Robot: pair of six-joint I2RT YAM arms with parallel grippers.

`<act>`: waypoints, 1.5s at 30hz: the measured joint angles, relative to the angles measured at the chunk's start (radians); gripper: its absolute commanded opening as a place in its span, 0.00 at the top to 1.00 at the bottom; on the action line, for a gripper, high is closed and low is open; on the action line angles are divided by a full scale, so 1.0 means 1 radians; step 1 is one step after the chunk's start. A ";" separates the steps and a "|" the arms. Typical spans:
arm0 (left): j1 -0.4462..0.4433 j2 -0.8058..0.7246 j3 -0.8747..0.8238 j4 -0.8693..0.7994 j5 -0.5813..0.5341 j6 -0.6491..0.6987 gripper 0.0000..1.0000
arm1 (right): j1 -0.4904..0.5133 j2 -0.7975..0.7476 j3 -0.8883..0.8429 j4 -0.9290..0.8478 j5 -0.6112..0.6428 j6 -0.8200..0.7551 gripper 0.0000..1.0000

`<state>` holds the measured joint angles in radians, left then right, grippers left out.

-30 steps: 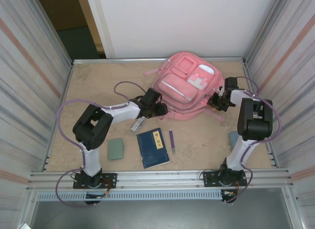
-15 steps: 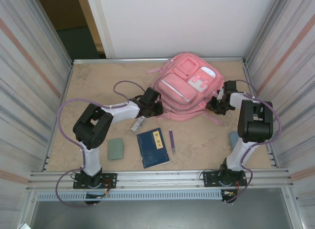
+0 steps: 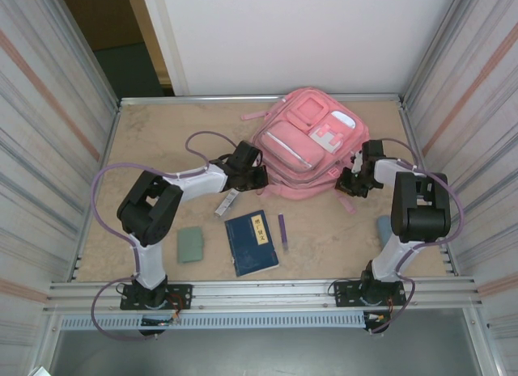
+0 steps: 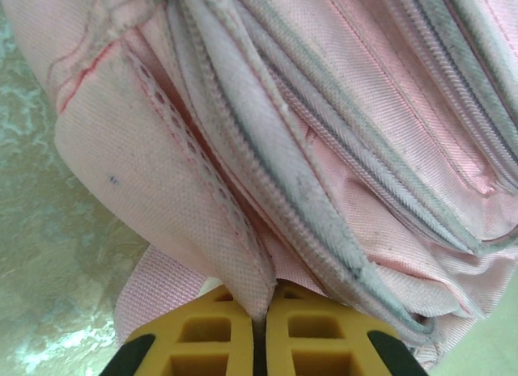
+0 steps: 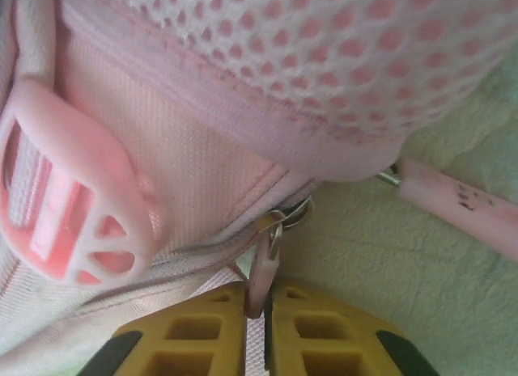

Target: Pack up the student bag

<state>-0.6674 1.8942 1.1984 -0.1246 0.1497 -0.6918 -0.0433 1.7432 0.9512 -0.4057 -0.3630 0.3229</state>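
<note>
Firmly, left claw point(image 4: 261, 313) pinches fabric of the student bag point(image 3: 303, 149), right claw point(image 5: 257, 302) closing on its zipper pull point(image 5: 264, 267).

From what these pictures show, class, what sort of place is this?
Likely a robot test cell: left arm and right arm bolted to a metal rail, striped curtains flanking the table, student bag laid out.

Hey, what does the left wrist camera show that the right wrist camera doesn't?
Left wrist: the left jaws shut on a fabric fold of the bag, beside its zipper rows. Right wrist: the right jaws closing on a zipper pull, next to a plastic buckle and a mesh panel. Both: pink bag fabric, yellow jaws at the bottom edge, and the table beneath.
</note>
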 measured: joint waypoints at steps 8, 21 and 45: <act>0.000 0.000 0.008 -0.002 0.015 0.000 1.00 | 0.011 -0.033 -0.005 -0.020 0.039 -0.003 1.00; -0.002 0.000 0.010 0.000 0.045 0.007 1.00 | 0.037 -0.128 -0.005 -0.091 0.154 -0.048 0.77; -0.002 0.000 0.010 0.018 0.111 0.008 1.00 | 0.012 -0.040 0.040 -0.049 0.191 -0.074 0.69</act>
<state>-0.6697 1.8942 1.2083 -0.1062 0.2604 -0.6842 -0.0315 1.7031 0.9909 -0.4549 -0.1719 0.2485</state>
